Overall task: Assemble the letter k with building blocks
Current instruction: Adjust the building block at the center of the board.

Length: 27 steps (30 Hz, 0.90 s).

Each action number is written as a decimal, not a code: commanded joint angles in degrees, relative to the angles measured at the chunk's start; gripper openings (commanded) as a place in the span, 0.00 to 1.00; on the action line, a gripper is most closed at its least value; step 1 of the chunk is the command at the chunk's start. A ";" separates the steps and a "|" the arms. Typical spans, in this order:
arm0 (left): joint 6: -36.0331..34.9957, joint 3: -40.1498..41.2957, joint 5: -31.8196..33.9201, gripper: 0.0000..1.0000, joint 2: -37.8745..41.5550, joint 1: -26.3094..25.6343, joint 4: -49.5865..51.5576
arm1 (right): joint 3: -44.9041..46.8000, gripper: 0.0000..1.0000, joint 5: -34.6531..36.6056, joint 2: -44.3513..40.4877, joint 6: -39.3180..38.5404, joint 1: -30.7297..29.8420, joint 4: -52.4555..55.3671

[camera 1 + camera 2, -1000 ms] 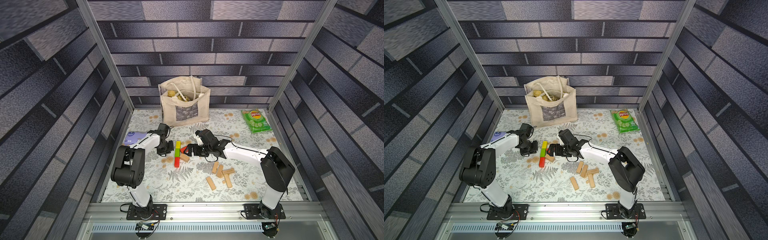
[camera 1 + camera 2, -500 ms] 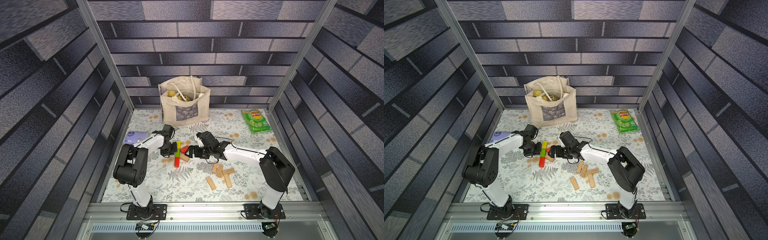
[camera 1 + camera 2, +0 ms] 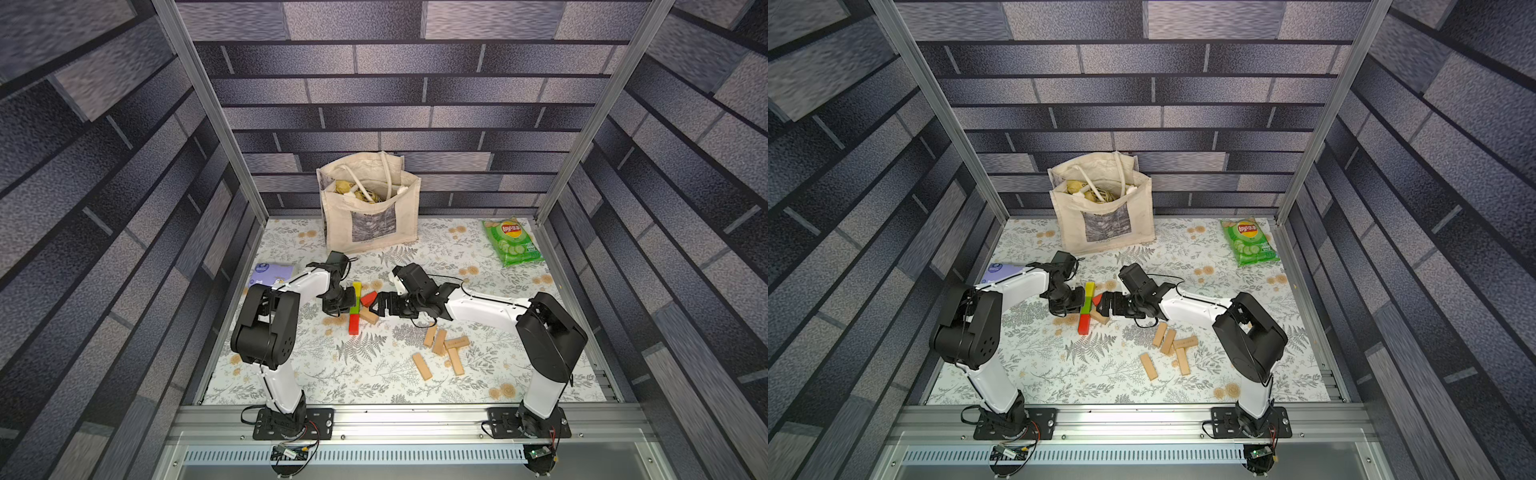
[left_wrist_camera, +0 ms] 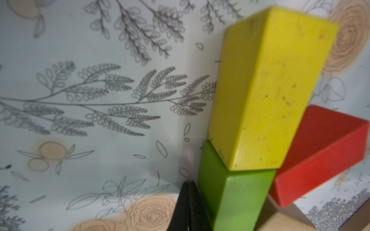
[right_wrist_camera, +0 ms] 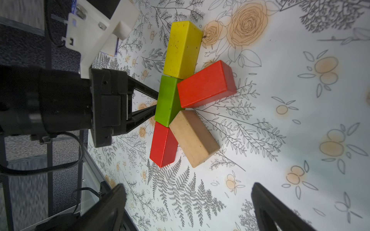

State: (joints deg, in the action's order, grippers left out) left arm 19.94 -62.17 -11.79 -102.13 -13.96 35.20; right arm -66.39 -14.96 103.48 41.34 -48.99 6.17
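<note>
The multicoloured letter k lies flat mid-table in both top views. Its stem is a yellow block (image 3: 356, 289), a green block (image 3: 354, 308) and a red block (image 3: 353, 325). A second red block (image 3: 368, 298) and a tan block (image 3: 368, 316) slant off as arms. My left gripper (image 3: 347, 304) is shut, its tips against the green block's (image 4: 234, 196) outer side. The right gripper (image 3: 380, 306) is open and empty, just right of the arms (image 5: 206, 84). Several loose tan building blocks (image 3: 440, 345) lie front right.
A cloth tote bag (image 3: 370, 212) stands at the back centre. A green chip bag (image 3: 512, 241) lies at the back right, and a purple pack (image 3: 270, 272) lies by the left wall behind the left arm.
The left arm has swung right, bringing its shut gripper up against the stem. The right arm has hardly moved.
</note>
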 commanded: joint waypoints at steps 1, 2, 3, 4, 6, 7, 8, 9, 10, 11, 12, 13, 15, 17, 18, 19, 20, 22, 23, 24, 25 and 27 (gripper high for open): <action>0.03 -1.72 -0.12 0.08 -0.77 -0.41 1.66 | -1.46 1.00 -0.23 0.80 -0.26 -0.05 0.50; 0.01 -1.82 0.07 0.09 -0.79 -0.44 1.83 | -1.54 1.00 -0.22 0.81 -0.36 -0.03 0.52; -0.04 -1.89 0.32 0.09 -0.88 -0.45 2.14 | -1.55 1.00 -0.24 0.84 -0.34 0.00 0.51; -0.08 -1.90 0.52 0.08 -0.99 -0.44 2.18 | -1.48 1.00 -0.28 0.77 -0.38 -0.05 0.44; -0.08 -1.94 0.78 0.08 -1.06 -0.45 2.35 | -1.46 1.00 -0.29 0.82 -0.30 -0.02 0.42; -0.22 -2.00 0.81 0.08 -1.14 -0.45 2.54 | -1.46 1.00 -0.33 0.77 -0.29 -0.05 0.42; -0.25 -1.99 0.77 0.08 -1.14 -0.46 2.49 | -1.46 1.00 -0.40 0.76 -0.38 -0.01 0.42; -0.30 -1.99 0.81 0.08 -1.14 -0.45 2.51 | -1.46 1.00 -0.33 0.78 -0.39 -0.04 0.48; -0.26 -1.99 0.82 0.08 -1.14 -0.46 2.55 | -1.37 1.00 -0.40 0.79 -0.35 0.06 0.33; -0.26 -2.07 0.85 0.08 -1.23 -0.43 2.62 | -1.37 1.00 -0.28 0.81 -0.38 0.08 0.33; -0.26 -2.23 0.89 0.08 -1.32 -0.40 2.72 | -1.33 1.00 -0.34 0.84 -0.34 0.05 0.38; -0.26 -2.25 0.68 0.08 -1.32 -0.41 2.73 | -1.29 1.00 -0.37 0.80 -0.38 0.04 0.26; -0.26 -2.42 0.29 0.08 -1.41 -0.44 2.66 | -1.29 1.00 -0.44 0.84 -0.39 0.05 0.33; -0.42 -2.69 0.45 0.09 -1.58 -0.48 2.99 | -1.20 1.00 -0.50 0.80 -0.45 0.04 0.24; -0.43 -2.86 0.54 0.09 -1.76 -0.47 3.12 | -1.20 1.00 -0.59 0.92 -0.44 0.04 0.20; -0.43 -2.87 0.71 0.09 -1.76 -0.50 3.20 | -1.20 1.00 -0.77 0.92 -0.40 0.13 0.09; -0.43 -2.87 0.72 0.09 -1.85 -0.47 3.21 | -1.20 1.00 -0.86 0.93 -0.40 0.11 0.02; -0.52 -2.95 0.87 0.10 -1.97 -0.47 3.28 | -1.20 1.00 -0.86 0.93 -0.40 0.07 -0.02; -0.49 -3.03 1.05 0.10 -2.00 -0.54 3.57 | -1.12 1.00 -0.77 0.91 -0.47 0.12 -0.02; -0.54 -3.13 1.05 0.10 -2.11 -0.51 3.54 | -1.11 1.00 -0.73 0.86 -0.44 0.15 0.02; -0.52 -3.05 0.98 0.10 -2.11 -0.49 3.53 | -1.11 1.00 -0.74 0.93 -0.47 0.18 -0.02; -0.52 -3.13 1.00 0.10 -2.20 -0.61 3.72 | -1.11 1.00 -0.84 1.01 -0.34 0.15 -0.02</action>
State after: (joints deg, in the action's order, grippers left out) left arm 19.92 -63.94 -11.73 -103.35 -14.20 36.73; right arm -66.48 -15.16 103.50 41.34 -48.99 6.15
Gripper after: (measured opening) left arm 0.102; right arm 0.999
